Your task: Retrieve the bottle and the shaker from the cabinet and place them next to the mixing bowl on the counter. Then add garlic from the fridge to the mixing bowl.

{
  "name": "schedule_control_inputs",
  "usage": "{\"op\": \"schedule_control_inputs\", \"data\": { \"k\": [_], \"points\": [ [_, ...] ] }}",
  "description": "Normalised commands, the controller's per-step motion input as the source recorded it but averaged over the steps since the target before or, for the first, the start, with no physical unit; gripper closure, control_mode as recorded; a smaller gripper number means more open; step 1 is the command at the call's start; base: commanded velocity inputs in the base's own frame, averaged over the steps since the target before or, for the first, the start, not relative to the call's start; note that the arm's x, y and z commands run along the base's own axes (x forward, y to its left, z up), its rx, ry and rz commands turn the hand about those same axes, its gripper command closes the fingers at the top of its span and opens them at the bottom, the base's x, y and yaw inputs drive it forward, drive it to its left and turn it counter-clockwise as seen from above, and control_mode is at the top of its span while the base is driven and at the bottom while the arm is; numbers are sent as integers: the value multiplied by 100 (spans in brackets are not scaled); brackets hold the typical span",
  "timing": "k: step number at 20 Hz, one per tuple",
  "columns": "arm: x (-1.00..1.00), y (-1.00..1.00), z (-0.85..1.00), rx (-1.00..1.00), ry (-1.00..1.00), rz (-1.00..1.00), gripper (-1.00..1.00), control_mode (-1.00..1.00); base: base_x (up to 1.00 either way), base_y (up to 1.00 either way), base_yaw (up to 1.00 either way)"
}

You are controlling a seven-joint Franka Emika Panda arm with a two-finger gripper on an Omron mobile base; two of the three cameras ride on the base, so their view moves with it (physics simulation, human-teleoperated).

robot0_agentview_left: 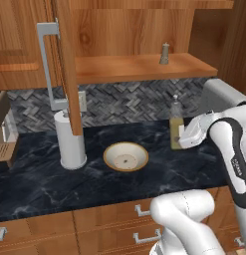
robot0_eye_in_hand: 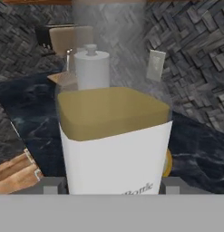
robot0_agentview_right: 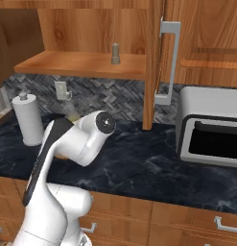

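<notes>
1. Two finger tips (robot0_eye_in_hand: 171,185) pinch the bottle (robot0_agentview_left: 176,124) between them, so the gripper (robot0_eye_in_hand: 111,186) jaws are clamped on it.
2. Bottle's upright above the counter (robot0_agentview_left: 55,184), right of the mixing bowl (robot0_agentview_left: 126,156).
3. Shaker (robot0_agentview_left: 165,54) sits on the cabinet shelf (robot0_agentview_left: 134,67).

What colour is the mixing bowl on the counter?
The mixing bowl is tan-rimmed with a cream inside, clearest in the left base view.
</notes>
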Motion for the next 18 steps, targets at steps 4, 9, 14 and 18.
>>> {"op": "schedule_control_inputs", "data": {
  "k": [4, 9, 14, 18],
  "points": [
    [92, -18, -27, 0, 0, 5, 100, -100, 0, 0, 0],
    [76, -11, -13, 0, 0, 3, 100, -100, 0, 0, 0],
    [62, -1, -10, 0, 0, 4, 100, -100, 0, 0, 0],
    [49, 0, -21, 0, 0, 2, 100, -100, 0, 0, 0]
  ]
}}
